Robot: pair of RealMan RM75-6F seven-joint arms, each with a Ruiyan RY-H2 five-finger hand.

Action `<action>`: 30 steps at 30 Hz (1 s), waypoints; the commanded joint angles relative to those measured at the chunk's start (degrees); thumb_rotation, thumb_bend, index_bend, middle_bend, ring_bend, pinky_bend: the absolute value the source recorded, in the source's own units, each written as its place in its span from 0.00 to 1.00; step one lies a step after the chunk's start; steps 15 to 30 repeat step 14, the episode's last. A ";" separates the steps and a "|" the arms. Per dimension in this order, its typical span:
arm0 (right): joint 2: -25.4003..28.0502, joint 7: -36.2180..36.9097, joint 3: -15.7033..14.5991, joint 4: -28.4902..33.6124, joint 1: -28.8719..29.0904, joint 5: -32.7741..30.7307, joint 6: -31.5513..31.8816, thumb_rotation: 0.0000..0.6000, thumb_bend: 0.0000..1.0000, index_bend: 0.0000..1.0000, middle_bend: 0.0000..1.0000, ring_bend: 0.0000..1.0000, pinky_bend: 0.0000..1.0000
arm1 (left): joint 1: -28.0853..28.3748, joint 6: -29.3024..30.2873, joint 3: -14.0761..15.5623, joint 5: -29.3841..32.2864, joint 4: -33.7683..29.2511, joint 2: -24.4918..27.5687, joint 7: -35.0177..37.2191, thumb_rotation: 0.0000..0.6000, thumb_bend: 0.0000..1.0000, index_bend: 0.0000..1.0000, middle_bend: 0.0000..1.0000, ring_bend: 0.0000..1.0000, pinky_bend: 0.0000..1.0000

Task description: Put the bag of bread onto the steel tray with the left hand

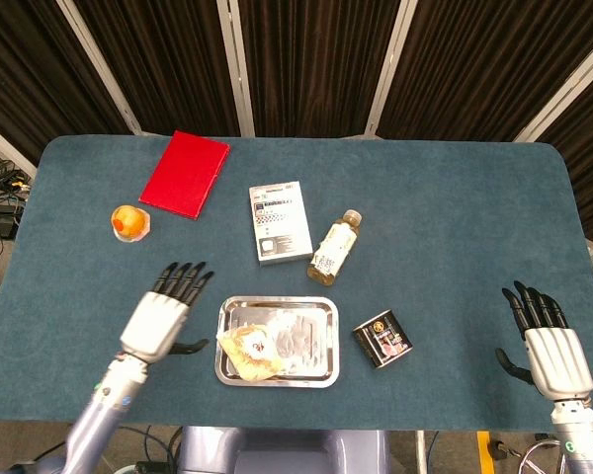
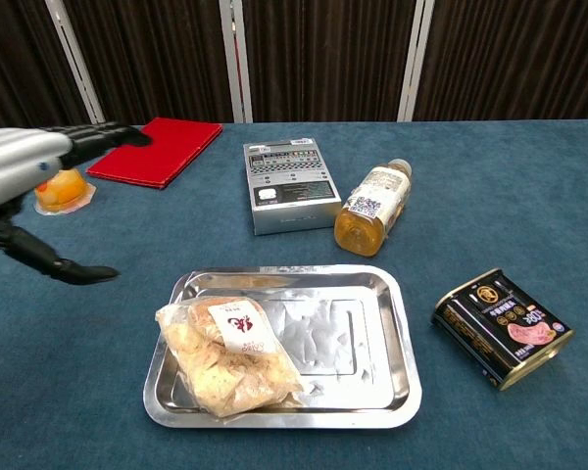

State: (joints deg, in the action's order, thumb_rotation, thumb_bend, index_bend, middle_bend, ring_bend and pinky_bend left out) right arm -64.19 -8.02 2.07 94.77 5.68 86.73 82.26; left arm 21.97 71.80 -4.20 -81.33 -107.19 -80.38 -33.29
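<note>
The clear bag of bread [image 1: 252,351] [image 2: 229,352] lies in the left half of the steel tray [image 1: 316,367] [image 2: 382,333], free of any hand. My left hand [image 1: 160,316] [image 2: 24,166] hovers just left of the tray, fingers spread and straight, holding nothing. My right hand [image 1: 546,341] rests far off at the table's front right corner, fingers apart and empty; the chest view does not show it.
A black tin [image 1: 382,339] [image 2: 501,326] sits right of the tray. Behind the tray lie a tea bottle [image 1: 335,246] [image 2: 372,207] and a grey box [image 1: 279,222] [image 2: 288,183]. A red booklet [image 1: 186,173] [image 2: 155,150] and an orange jelly cup [image 1: 128,221] [image 2: 61,191] are at the back left.
</note>
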 commanded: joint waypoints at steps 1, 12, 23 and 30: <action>-0.07 -0.26 -0.04 0.07 0.00 0.05 0.01 1.00 0.30 0.00 0.00 0.00 0.09 | -5.61 6.01 4.15 -3.40 1.08 8.14 7.89 1.00 0.10 0.00 0.00 0.00 0.05; -0.47 -1.63 -0.34 0.41 0.16 0.18 -0.48 1.00 0.30 0.00 0.00 0.00 0.09 | -16.14 18.06 8.35 -5.82 10.75 16.80 22.84 1.00 0.07 0.00 0.00 0.00 0.00; -0.41 -1.46 -0.25 0.35 0.16 0.02 -0.49 1.00 0.30 0.00 0.00 0.00 0.09 | -17.09 19.00 8.06 -5.29 12.07 17.00 24.69 1.00 0.07 0.00 0.00 0.00 0.00; -0.41 -1.46 -0.25 0.35 0.16 0.02 -0.49 1.00 0.30 0.00 0.00 0.00 0.09 | -17.09 19.00 8.06 -5.29 12.07 17.00 24.69 1.00 0.07 0.00 0.00 0.00 0.00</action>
